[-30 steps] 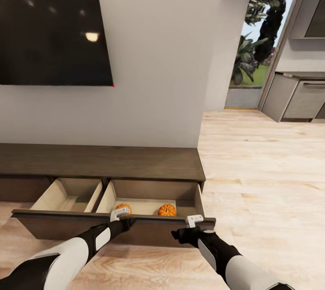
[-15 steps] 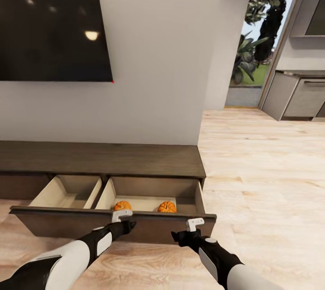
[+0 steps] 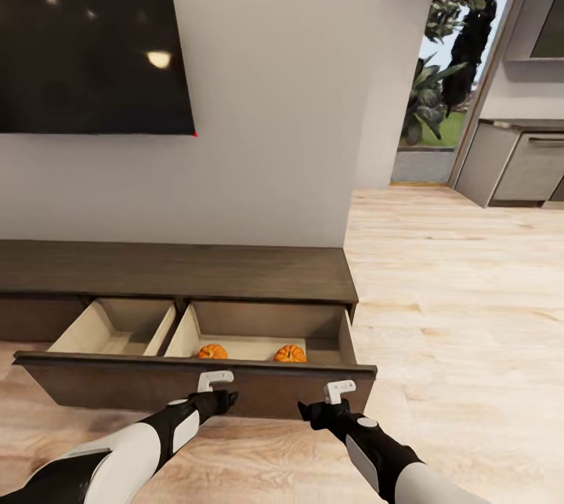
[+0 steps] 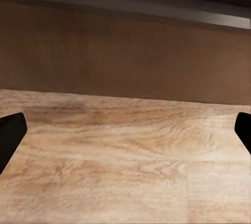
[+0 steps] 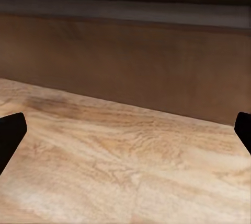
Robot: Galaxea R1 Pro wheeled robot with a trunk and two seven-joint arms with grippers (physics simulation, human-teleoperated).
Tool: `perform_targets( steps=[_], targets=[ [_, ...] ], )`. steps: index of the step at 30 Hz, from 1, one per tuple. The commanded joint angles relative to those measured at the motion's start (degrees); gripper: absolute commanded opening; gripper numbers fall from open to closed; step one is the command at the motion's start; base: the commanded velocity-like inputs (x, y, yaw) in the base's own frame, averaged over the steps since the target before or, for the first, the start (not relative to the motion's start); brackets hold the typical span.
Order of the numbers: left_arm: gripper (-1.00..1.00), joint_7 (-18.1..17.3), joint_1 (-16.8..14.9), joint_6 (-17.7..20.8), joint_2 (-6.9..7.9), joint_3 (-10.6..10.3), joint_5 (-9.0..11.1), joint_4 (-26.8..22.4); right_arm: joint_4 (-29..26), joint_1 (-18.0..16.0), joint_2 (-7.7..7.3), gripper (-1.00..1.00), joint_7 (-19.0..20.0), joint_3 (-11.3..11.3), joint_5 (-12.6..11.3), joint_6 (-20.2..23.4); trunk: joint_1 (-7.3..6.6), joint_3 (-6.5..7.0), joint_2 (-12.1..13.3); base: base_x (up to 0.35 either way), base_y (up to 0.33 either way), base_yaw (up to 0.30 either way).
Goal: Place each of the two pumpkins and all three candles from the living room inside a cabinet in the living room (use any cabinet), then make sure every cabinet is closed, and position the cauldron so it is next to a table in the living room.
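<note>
Inside, two pumpkins (image 3: 212,351) (image 3: 290,353), cabinet (image 3: 180,273) open.

Both claws (image 3: 223,398) back from drawer (image 3: 196,390).

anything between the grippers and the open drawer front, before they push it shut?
Nothing visible. The left gripper and right gripper sit just in front of the drawer front, with bare floor between. Both pumpkins lie inside the drawer.

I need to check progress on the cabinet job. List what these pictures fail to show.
- Head view: lower parts of both pumpkins, hidden behind the drawer front.
- Head view: cabinet is cut off at the picture's left edge.
- Wrist views: most of the left gripper and right gripper, only fingertips at the edges.
</note>
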Motion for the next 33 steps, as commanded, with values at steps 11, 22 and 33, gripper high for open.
perform_targets(
  steps=[11,22,33],
  targets=[
    [1.0,0.0,0.0,-2.6,-0.03,0.5,-1.3,0.1,0.2,-0.1,-0.02,1.0,0.1,0.4,-0.6,-1.4,2.41,-2.03,-4.4,0.0,0.0,0.0],
    [1.0,-0.3,0.1,-5.0,0.01,0.5,-1.3,0.1,0.2,-0.1,-0.02,1.0,0.1,0.5,-0.6,-1.7,4.83,-4.0,-8.9,0.0,0.0,0.0],
    [1.0,-0.7,0.1,-5.1,0.14,0.5,-1.2,0.1,0.2,-0.1,-0.02,1.0,0.1,0.4,-0.6,-2.9,7.24,-5.98,-13.3,0.0,0.0,0.0]
  ],
)
